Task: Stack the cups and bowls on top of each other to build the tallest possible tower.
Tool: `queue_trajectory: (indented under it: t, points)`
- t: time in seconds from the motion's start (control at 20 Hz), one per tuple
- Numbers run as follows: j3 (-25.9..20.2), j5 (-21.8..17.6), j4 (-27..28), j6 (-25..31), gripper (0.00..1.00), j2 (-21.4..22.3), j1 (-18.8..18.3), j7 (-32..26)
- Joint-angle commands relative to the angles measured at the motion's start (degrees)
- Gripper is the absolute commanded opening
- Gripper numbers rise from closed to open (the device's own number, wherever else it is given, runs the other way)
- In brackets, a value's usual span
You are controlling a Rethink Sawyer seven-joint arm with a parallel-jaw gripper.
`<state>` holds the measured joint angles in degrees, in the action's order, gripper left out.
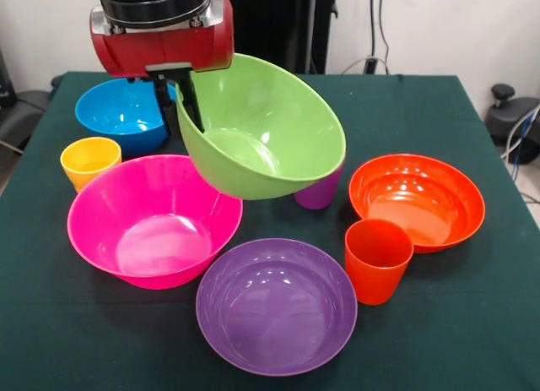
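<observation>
My gripper (180, 104) is shut on the rim of the green bowl (270, 129) and holds it tilted in the air, above the table between the pink bowl (153, 218) and the orange bowl (417, 201). The pink bowl stands at the left front, the purple bowl (276, 305) at the front middle, the blue bowl (122, 112) at the back left. A yellow cup (90, 161) stands left of the pink bowl. An orange-red cup (377, 260) stands by the orange bowl. A purple cup (319, 191) is partly hidden under the green bowl. No other cups show.
The dark green table cloth (472, 323) covers the table. Its right edge runs close to the orange bowl. Cables and a black object (506, 112) lie off the table at the right.
</observation>
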<state>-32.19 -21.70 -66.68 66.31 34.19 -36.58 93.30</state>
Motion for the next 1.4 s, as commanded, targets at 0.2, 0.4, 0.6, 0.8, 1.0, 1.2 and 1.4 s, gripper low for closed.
queue_trajectory:
  t: [0.2,0.4,0.6,0.8,1.0,1.2,1.4]
  points:
    - [5.59,-1.92,3.32,6.99,0.0,0.51,3.56,3.93]
    - [5.95,-1.76,6.53,8.68,0.0,-1.18,3.8,2.4]
    - [5.62,-2.43,12.59,10.01,0.0,-5.64,4.08,0.26]
    - [4.73,-3.7,20.44,14.1,0.0,-9.44,4.38,-3.0]
    - [3.0,-5.61,29.88,19.41,0.0,-13.77,4.62,-7.35]
    - [1.11,-7.99,37.52,22.48,0.0,-17.79,4.76,-11.48]
    - [1.58,-6.74,36.21,21.77,0.0,-17.57,5.08,-9.66]
